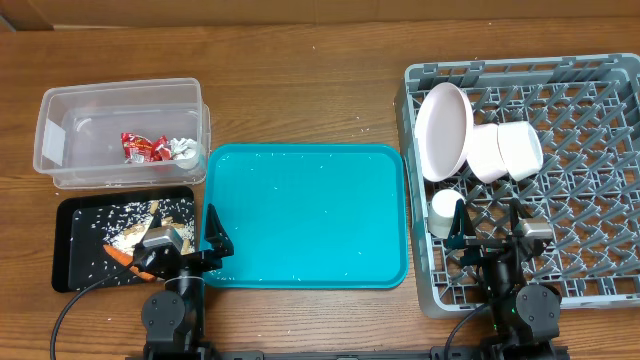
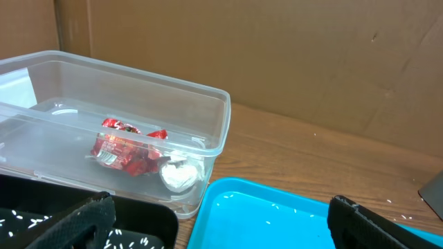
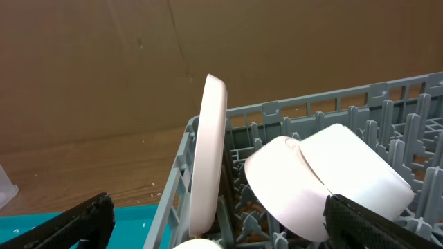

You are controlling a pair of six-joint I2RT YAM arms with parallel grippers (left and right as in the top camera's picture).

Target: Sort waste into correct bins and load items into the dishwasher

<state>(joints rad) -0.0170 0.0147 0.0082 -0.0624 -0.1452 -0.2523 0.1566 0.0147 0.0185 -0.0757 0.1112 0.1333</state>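
The clear tub point(image 1: 120, 105) holds the red wrapper point(image 1: 140, 147) and the white paper ball point(image 1: 185, 152); the left wrist view shows the wrapper point(image 2: 124, 149) and the ball point(image 2: 178, 174) too. The black tray point(image 1: 75, 255) holds beige scraps point(image 1: 130, 235), rice grains and an orange carrot piece point(image 1: 120, 256). In the grey dish rack point(image 1: 560, 90) the white plate point(image 1: 443, 130) stands on edge with two white bowls point(image 1: 487, 152) point(image 1: 520, 150) beside it; the right wrist view shows the plate point(image 3: 211, 152) and a bowl point(image 3: 291, 183). My left gripper point(image 1: 182, 248) point(image 2: 221, 232) is open and empty. My right gripper point(image 1: 490, 238) point(image 3: 221, 232) is open and empty. The chopsticks are out of view.
The teal tray point(image 1: 305, 215) lies in the middle with a few rice grains on it. A small white round item point(image 1: 445, 212) sits in the rack's front left corner. Brown cardboard walls stand behind the table.
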